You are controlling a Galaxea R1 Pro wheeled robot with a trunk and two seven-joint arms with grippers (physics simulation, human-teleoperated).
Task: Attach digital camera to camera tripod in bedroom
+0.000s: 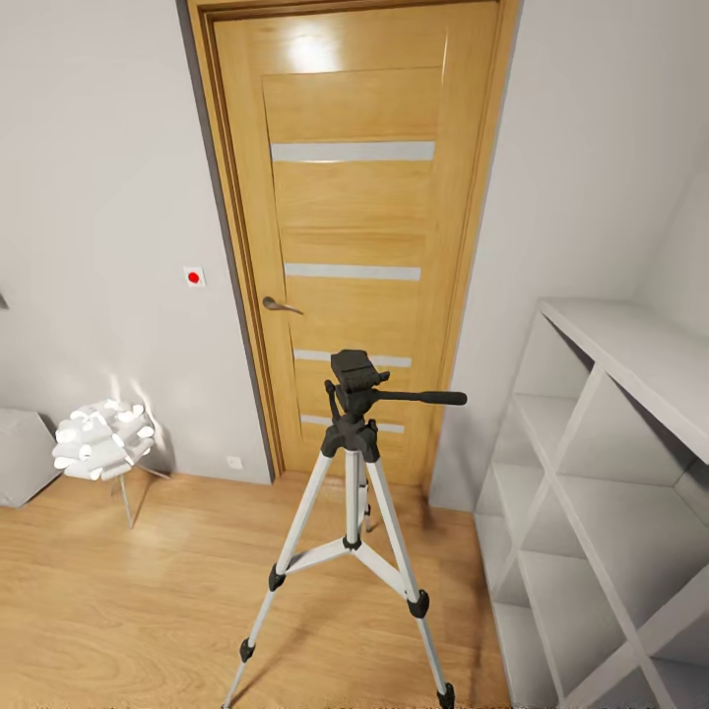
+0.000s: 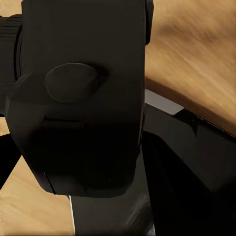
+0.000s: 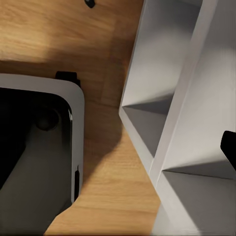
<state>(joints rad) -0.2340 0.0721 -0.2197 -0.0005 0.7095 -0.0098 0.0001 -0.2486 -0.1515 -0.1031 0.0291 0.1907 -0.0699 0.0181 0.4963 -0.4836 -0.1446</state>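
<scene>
The camera tripod stands on the wood floor before the oak door, beside white shelving. Neither gripper's opening can be told.

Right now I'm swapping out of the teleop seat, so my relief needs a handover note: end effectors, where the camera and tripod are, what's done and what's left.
Left end effector: its wrist view looks straight onto a black boxy camera close up, apparently held, but the fingers aren't clear, so the grip is unconfirmed.
Right end effector: state can't be told; its wrist view faces the white shelving and wood floor.
Tripod: standing upright on the floor before the oak door, head bare, pan handle pointing toward the shelving.
Done: robot faces the tripod.
Left: raise the camera and seat it on the tripod head.
</scene>
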